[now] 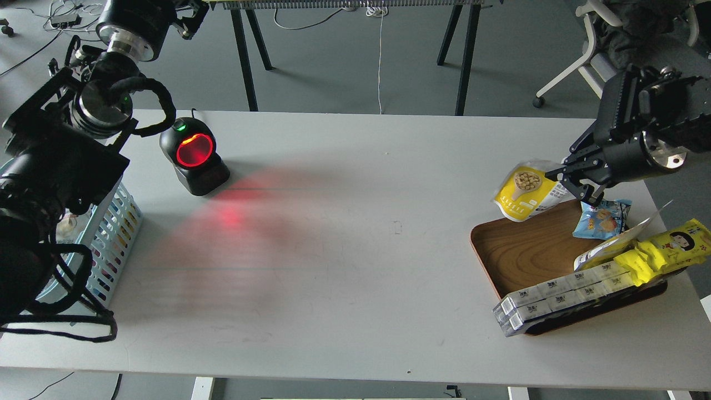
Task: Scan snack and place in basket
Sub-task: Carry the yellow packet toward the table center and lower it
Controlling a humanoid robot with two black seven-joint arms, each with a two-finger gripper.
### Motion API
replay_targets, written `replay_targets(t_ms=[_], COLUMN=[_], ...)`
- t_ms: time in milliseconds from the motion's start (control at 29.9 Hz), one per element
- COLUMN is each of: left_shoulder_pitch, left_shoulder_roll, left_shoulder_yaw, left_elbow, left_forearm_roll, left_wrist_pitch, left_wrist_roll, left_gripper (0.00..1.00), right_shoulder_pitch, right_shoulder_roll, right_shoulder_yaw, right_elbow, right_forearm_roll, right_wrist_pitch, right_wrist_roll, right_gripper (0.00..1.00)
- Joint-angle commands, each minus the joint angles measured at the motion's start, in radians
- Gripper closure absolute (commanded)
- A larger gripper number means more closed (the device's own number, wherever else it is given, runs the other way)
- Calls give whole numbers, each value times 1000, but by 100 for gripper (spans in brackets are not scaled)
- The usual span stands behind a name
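The right hand (577, 183) grasps the flat yellow-and-white pouch of nuts (527, 191) by its right edge, holding it just above the far left corner of the brown wooden tray (519, 253). To do this step well, I judge the pouch should travel left, high over the white table (355, 250), and turn its barcode toward the black scanner with the glowing red window (194, 155). The light blue slotted basket (114, 233) waits at the left edge, partly hidden by the left arm; whether the left hand (189, 19) is clenched, I cannot tell. A small blue packet (602, 219) lies just beside the grip.

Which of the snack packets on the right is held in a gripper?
The flat yellow-and-white pouch picturing nuts on a spoon, pinched by the right gripper. The small blue packet and others lie untouched on the brown wooden tray.
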Motion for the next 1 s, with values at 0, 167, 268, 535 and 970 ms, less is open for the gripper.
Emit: replay_targets(t_ms=[0, 167, 268, 535, 970], left_shoulder_pitch=[-1, 1, 4, 1, 4], left_shoulder_roll=[4, 2, -4, 2, -4], left_shoulder_yaw=[0, 0, 0, 0, 0], left_elbow=[-1, 0, 0, 0, 2], left_forearm_roll=[0, 0, 0, 0, 0], left_wrist_pitch=[0, 0, 0, 0, 0], left_wrist_roll=[1, -1, -1, 1, -1], left_gripper=[0, 0, 0, 0, 0], right_shoulder_pitch=[44, 98, 104, 81, -72], right_shoulder_roll=[25, 94, 157, 356, 562], right_shoulder_yaw=[12, 17, 44, 66, 110], right_elbow=[32, 33, 32, 18, -152], right_forearm_roll=[18, 86, 148, 418, 423], right_wrist_pitch=[1, -1, -1, -1, -15], right_wrist_roll=[0, 0, 0, 0, 0], right_gripper=[100, 100, 100, 100, 100])
